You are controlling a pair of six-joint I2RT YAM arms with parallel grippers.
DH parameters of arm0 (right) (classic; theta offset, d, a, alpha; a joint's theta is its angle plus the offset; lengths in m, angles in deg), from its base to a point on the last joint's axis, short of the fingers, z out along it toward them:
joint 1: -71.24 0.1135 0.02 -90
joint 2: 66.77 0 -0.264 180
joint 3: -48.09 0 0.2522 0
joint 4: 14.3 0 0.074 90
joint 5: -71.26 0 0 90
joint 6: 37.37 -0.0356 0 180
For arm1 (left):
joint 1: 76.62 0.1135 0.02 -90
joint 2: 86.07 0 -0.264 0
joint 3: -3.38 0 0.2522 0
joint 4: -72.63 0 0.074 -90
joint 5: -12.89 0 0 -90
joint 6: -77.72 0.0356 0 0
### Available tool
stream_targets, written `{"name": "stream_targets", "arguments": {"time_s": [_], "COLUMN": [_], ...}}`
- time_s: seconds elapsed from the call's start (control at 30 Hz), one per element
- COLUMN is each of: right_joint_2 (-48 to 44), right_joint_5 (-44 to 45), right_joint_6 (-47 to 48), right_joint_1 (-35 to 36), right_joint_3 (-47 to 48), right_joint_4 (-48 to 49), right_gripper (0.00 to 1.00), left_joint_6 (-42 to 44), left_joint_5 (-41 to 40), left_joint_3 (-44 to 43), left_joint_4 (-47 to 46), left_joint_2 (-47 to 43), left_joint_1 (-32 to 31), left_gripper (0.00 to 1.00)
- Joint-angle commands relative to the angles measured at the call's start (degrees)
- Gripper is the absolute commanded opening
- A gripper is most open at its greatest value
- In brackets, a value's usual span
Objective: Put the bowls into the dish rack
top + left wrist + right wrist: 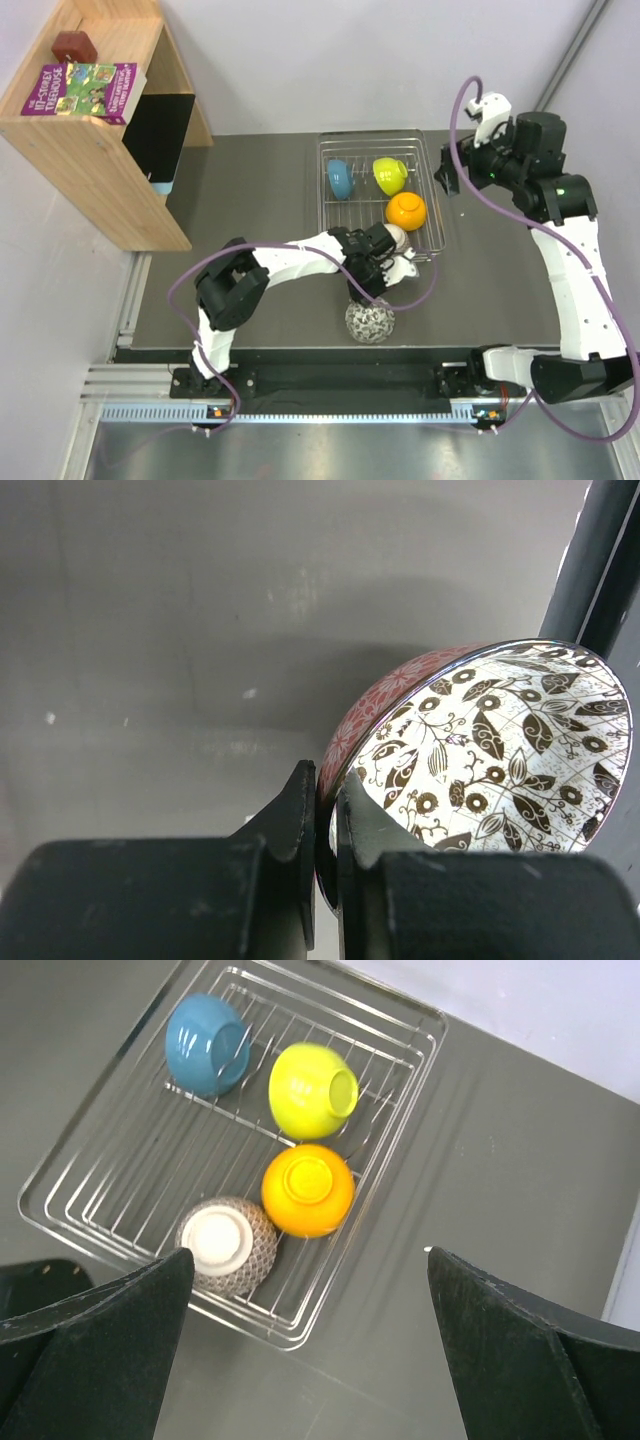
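Note:
My left gripper [378,288] is shut on the rim of the pinkish-red bowl [370,322], just in front of the dish rack [327,215]. In the left wrist view the fingers [300,815] pinch that rim, one outside and one inside; the bowl [500,750] has a white inside with a brown floral pattern. The blue bowl [207,1044], yellow-green bowl [312,1090], orange bowl [308,1190] and lattice bowl [227,1245] lie in the rack [120,1185]. My right gripper [446,180] hangs open and empty to the right of the rack.
A wooden shelf [100,150] stands at the far left with a book [85,88] and a dark red object [75,45] on top. The table's near edge runs just in front of the held bowl.

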Motion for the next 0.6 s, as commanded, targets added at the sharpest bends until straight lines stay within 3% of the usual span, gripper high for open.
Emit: {"name": "stream_targets", "arguments": {"time_s": [0.0, 0.2, 0.47, 0.57], "right_joint_2": [2.8, 9.4, 16.3, 18.8], "right_joint_5": [-7.6, -21.3, -35.0, -41.2], "right_joint_6": [-5.0, -10.3, -15.0, -16.6], "right_joint_1": [-4.4, -10.4, -11.6, -11.5], "right_joint_3": [6.7, 13.9, 12.3, 10.7], "right_joint_4": [2.1, -0.4, 0.8, 2.2], "right_gripper": [1.0, 1.0, 1.0, 1.0], "left_joint_6": [3.1, 1.7, -0.1, 0.2], "left_joint_5": [-0.8, 0.8, 10.1, 15.3], "left_joint_3": [-0.8, -2.9, -5.2, -9.2], "left_joint_4": [2.1, 1.5, -6.1, -5.4], "left_joint_2": [-10.3, -18.2, -24.8, -22.8], "left_joint_1": [0.2, 5.3, 18.1, 22.0], "left_gripper": [0.0, 0.0, 0.0, 0.0]}}
